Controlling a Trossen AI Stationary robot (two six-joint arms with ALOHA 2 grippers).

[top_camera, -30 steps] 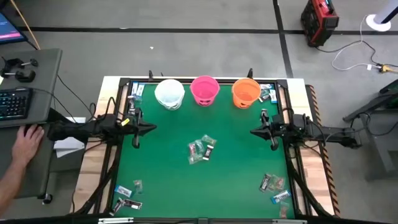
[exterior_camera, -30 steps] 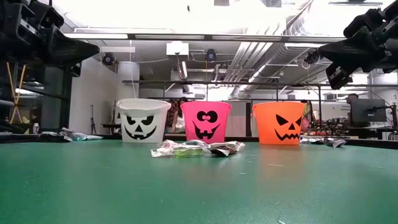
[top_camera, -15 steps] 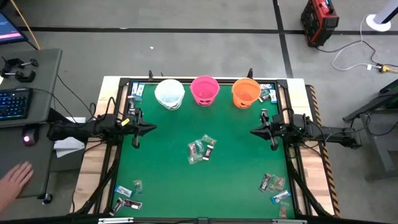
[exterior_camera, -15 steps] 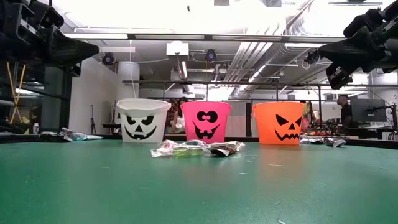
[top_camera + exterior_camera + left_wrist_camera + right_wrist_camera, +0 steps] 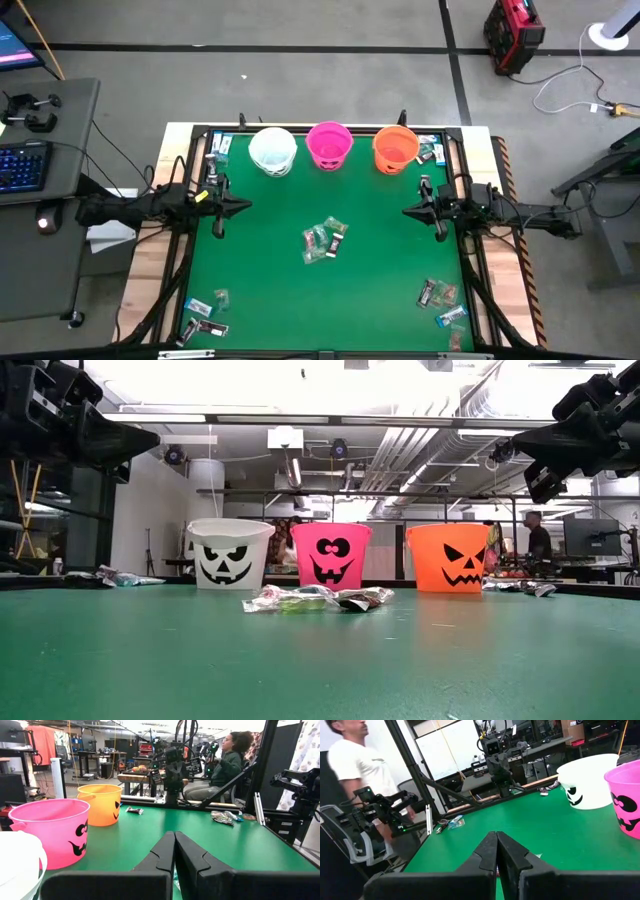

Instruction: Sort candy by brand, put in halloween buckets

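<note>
Three buckets stood in a row at the green surface's [image 5: 270, 290] far edge: white bucket [image 5: 272, 151], pink bucket [image 5: 329, 144], orange bucket [image 5: 396, 148]. Candy cluster [image 5: 324, 240] lay mid-surface. Left tool [image 5: 244, 206] and right tool [image 5: 407, 211] hovered clenched, empty.

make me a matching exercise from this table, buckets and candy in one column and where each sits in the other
Things:
1. white round plastic bucket
2. bright pink round plastic bucket
3. orange round plastic bucket
4. loose pile of small wrapped candy

Places:
A. middle of the bucket row
B. centre of the green table, apart from the buckets
C. bucket-row end nearest the right arm
D. bucket-row end nearest the left arm

Pairs: 1-D, 2-A, 3-C, 4-B
</note>
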